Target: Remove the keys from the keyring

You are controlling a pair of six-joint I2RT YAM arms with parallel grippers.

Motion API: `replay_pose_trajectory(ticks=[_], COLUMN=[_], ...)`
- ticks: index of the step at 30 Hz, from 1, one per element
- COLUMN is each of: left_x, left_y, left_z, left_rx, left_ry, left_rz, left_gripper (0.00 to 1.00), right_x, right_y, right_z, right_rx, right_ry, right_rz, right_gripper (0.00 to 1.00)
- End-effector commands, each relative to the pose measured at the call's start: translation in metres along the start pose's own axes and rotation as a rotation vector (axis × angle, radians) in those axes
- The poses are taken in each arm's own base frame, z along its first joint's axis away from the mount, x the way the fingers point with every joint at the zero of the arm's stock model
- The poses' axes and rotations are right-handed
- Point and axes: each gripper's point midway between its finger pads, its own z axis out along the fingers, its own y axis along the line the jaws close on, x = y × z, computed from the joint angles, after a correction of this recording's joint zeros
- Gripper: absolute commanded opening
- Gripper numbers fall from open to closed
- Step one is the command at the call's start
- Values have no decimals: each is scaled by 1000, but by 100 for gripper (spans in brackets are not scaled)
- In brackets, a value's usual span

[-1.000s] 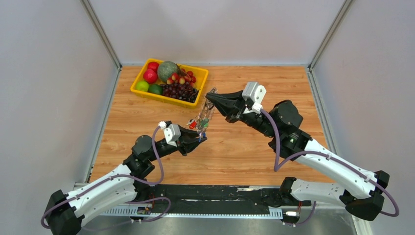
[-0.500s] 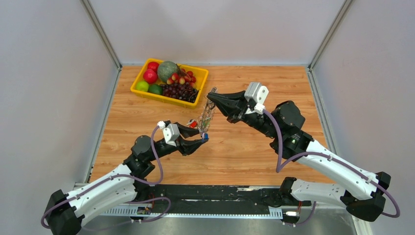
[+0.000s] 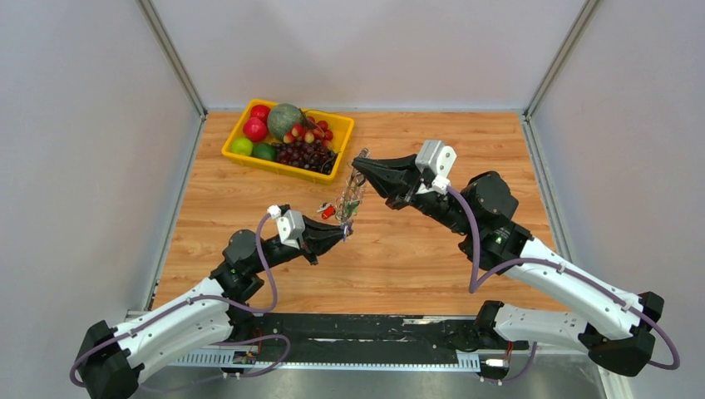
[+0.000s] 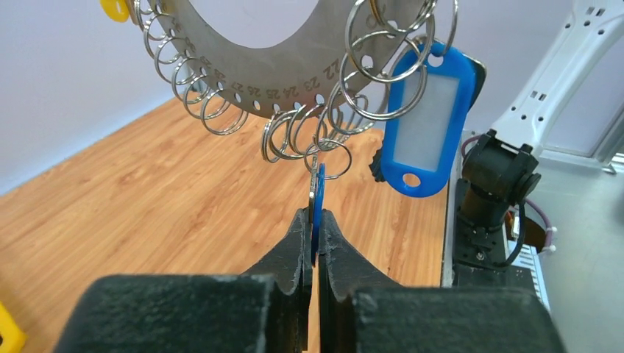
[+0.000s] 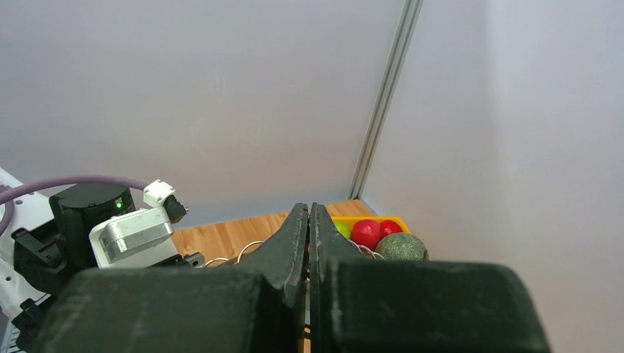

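The keyring (image 3: 350, 198) hangs lengthwise between right gripper (image 3: 358, 161), seemingly clamping its top, and left gripper (image 3: 344, 233) pinching blue key (image 4: 316, 195).

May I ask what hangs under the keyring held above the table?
Small split rings hang from the keyring, with a blue key tag among them. The left pincer clamps another blue piece edge-on, so its face is hidden between the fingers.

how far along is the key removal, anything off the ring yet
Done: a red-tagged key is off, lying on the table. In hand: the right gripper holds the keyring up, while the left gripper pinches one blue key hanging from it. To do: pull that free, then the blue tag and others.
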Motion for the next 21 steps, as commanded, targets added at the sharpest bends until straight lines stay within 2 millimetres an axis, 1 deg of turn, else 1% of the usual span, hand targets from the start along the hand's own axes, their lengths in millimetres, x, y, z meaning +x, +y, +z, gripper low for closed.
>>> replay_pose_trajectory(ticks=[1, 2, 3, 4, 5, 6, 7, 8, 9, 10, 11, 12, 13, 14, 15, 16, 17, 18, 19, 20, 21], left_x=[-21, -26, -15, -23, -13, -21, -12, -21, -10, -20, -8, -20, -23, -21, -26, -24, -29, -27, -33, -28, -38], left_y=[6, 8, 13, 14, 16, 16, 18, 18, 20, 22, 26, 29, 30, 31, 32, 34, 34, 36, 36, 37, 37], left_z=[0, 0, -4, -4, -8, -8, -14, -14, -21, -22, -31, -31, -37, -39, -44, -46, -50, -50, -52, -55, -53], left_rx=[-44, -58, -92, -102, -120, -126, -140, -146, -171, -184, -219, -229, -244, -243, -249, -244, -245, -233, -228, -213, -209], left_ry=[-24, -19, 38, 46, 105, 111, 172, 176, 243, 251, 330, 339, 386, 419, 455, 490, 517, 548, 565, 609, 603], left_rz=[19, 21, 9, 11, 2, 5, -4, 7, -9, 5, -6, 21, 25, 50, 63, 96, 109, 144, 158, 184, 205], left_gripper=[1, 0, 0, 0, 0, 0, 0, 0, 0, 0, 0, 0, 0, 0, 0, 0, 0, 0, 0, 0, 0], right_x=[-28, -24, -20, -15, -8, -2, 2, 12, 20, 23, 31, 40, 47, 54, 61, 67, 73, 78, 83, 88, 95], right_y=[-6, -6, -8, -9, -10, -11, -11, -10, -9, -9, -8, -11, -12, -13, -13, -12, -9, -7, -5, -2, 3], right_z=[-11, -15, -20, -27, -33, -39, -47, -52, -59, -67, -73, -80, -87, -92, -97, -102, -105, -108, -110, -111, -111], right_rx=[31, 37, 51, 69, 83, 95, 104, 109, 118, 129, 132, 162, 178, 194, 204, 208, 202, 196, 189, 176, 152], right_ry=[-88, -80, -73, -63, -50, -40, -36, -17, -6, -4, 10, 28, 41, 56, 69, 79, 89, 97, 104, 114, 126], right_rz=[-2, -4, -6, -7, -7, -2, 4, 12, 20, 28, 36, 39, 43, 52, 64, 74, 80, 87, 95, 98, 97], right_gripper=[0, 0, 0, 0, 0, 0, 0, 3, 7, 16, 32, 53, 70, 79, 84, 86, 87, 88, 87, 85, 81])
